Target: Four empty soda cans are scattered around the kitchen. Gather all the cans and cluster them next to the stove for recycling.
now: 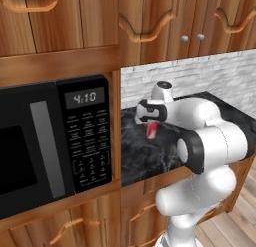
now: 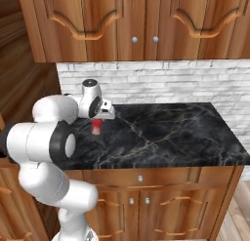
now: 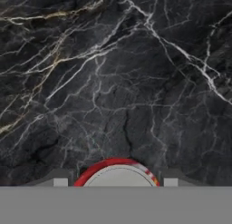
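over the black marble counter (image 2: 161,132), near its left end beside the wooden cabinet wall, i am seeing the white arm reaching forward and pointing its gripper (image 2: 97,124) straight down. a red soda can (image 2: 97,127) is sitting upright between the two fingers, its lower part showing below the hand in the right base view. in the left base view the same red soda can (image 1: 151,131) is peeking out under the wrist, looking slightly tilted from that angle. in the hand view i am looking down at the silver top and red rim of the soda can (image 3: 118,173), lying right between the two dark fingertips (image 3: 60,180), which are standing at its sides; the gripper (image 3: 115,182) is narrowed around the can and appears to be clamping it. i cannot tell whether the can's base is touching the marble or hanging just above it. to the left in the left base view, a black microwave (image 1: 52,141) with a keypad is sitting built into the wood cabinets. a white brick backsplash (image 2: 171,81) is running behind the counter, with wooden upper cabinets (image 2: 146,20) above it.
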### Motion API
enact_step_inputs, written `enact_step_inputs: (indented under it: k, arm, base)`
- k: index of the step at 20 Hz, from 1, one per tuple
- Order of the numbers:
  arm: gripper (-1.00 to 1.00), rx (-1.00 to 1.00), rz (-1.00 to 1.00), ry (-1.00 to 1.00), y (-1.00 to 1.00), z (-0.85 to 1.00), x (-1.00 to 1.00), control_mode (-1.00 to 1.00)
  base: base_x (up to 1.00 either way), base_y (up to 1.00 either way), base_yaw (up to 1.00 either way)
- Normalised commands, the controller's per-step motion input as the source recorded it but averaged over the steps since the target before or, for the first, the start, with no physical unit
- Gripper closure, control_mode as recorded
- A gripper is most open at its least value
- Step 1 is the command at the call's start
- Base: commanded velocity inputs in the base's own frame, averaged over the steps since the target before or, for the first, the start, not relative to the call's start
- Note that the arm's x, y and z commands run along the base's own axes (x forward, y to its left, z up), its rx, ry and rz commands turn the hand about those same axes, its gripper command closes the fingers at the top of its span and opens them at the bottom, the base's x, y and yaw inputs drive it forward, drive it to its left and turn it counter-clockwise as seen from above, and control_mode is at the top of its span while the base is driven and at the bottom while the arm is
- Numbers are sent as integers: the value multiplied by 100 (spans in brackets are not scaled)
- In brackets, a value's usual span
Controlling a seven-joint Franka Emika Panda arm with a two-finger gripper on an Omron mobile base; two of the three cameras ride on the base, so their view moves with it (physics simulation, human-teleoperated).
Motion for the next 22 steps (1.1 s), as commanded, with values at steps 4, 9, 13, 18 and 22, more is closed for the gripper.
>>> enact_step_inputs:
  k: [4,9,13,18,22]
  arm:
    - [100,9,-1,0,-44,50,-62,-100]
    - [100,9,0,0,-45,54,-73,-100]
    - [100,10,0,-12,-63,15,-90,-100]
    - [100,14,0,-30,-50,24,-74,-100]
    - [100,12,2,-36,-30,34,-64,-100]
  base:
    - [0,0,0]
    - [0,0,0]
    - [0,0,0]
    - [0,0,0]
    - [0,0,0]
